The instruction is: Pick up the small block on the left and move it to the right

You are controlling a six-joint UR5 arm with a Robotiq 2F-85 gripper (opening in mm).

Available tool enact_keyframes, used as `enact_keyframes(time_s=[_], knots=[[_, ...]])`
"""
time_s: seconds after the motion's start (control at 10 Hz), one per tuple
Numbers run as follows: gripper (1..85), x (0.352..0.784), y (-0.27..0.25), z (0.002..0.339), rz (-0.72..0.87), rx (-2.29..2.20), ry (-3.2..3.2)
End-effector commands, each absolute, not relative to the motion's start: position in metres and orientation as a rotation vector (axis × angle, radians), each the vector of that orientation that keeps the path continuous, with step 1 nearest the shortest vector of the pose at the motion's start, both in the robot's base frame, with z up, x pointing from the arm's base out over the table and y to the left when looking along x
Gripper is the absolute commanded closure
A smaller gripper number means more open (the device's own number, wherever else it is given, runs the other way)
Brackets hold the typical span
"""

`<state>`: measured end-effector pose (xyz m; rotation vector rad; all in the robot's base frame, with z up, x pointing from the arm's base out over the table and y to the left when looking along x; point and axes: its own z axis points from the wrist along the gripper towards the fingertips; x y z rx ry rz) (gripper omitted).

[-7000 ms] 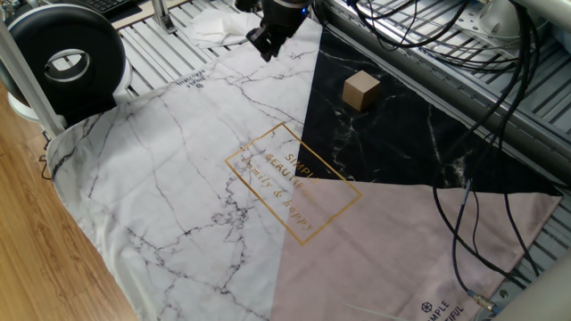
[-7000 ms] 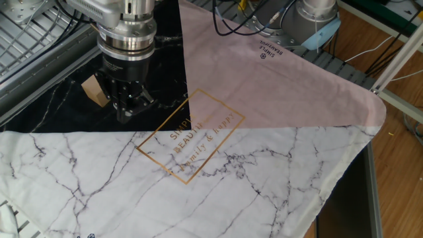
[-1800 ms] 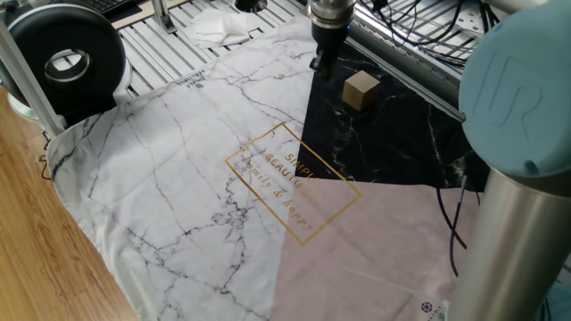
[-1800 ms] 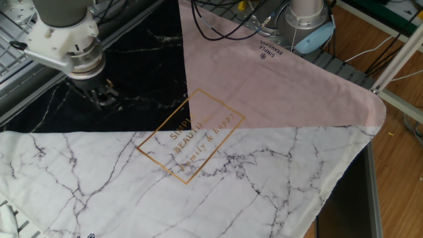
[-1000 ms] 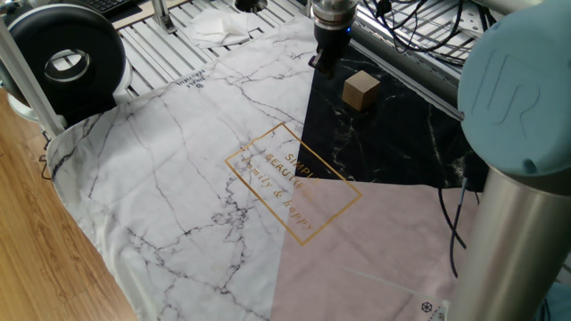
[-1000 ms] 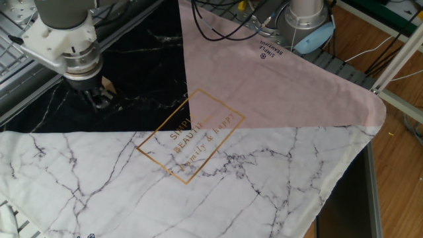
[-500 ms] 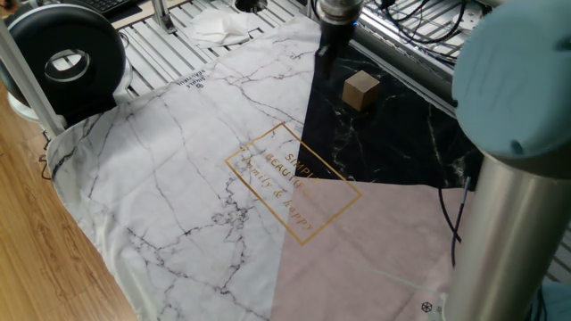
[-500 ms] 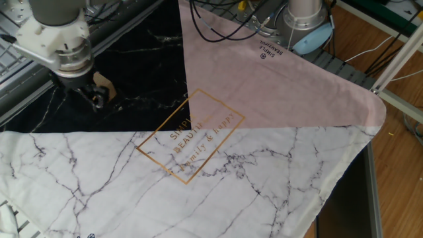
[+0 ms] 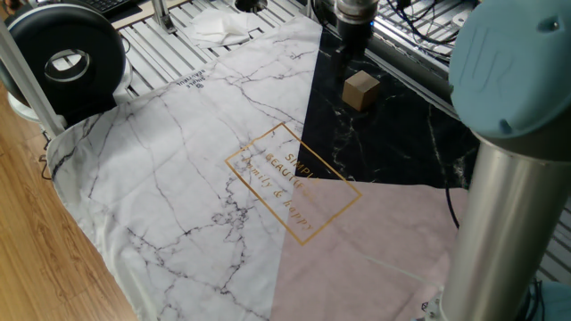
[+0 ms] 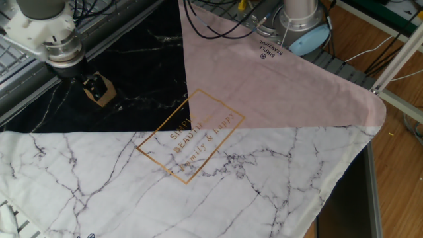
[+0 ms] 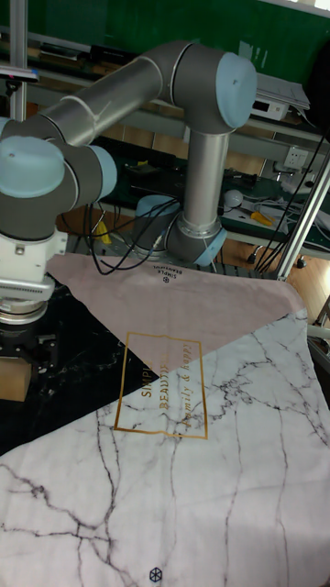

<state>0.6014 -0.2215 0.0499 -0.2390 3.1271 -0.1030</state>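
Gripper (image 10: pixel 94 84) jaws apart above small block (image 9: pixel 360 90), near cloth (image 9: pixel 178 160) edge.

Small block (image 10: pixel 98 92) directly under gripper (image 10: pixel 94 84), on cloth (image 10: pixel 218 165) over table (image 9: pixel 169 34). Printed frame (image 10: pixel 190 135) on cloth to gripper's right in the other fixed view, well apart. Arm base (image 10: pixel 304 26) farther right, beyond cloth edge.
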Motion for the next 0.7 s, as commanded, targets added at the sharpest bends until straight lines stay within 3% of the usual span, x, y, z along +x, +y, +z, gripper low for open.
enact_keyframes(time_s=[0.0,0.5,0.6], knots=[[0.7,0.597,-0.214,0.042,0.014,-0.03,3.148],[5.3,0.581,-0.238,0.023,-0.125,-0.045,3.214],[27.3,0.575,-0.244,0.024,-0.164,-0.054,3.238]])
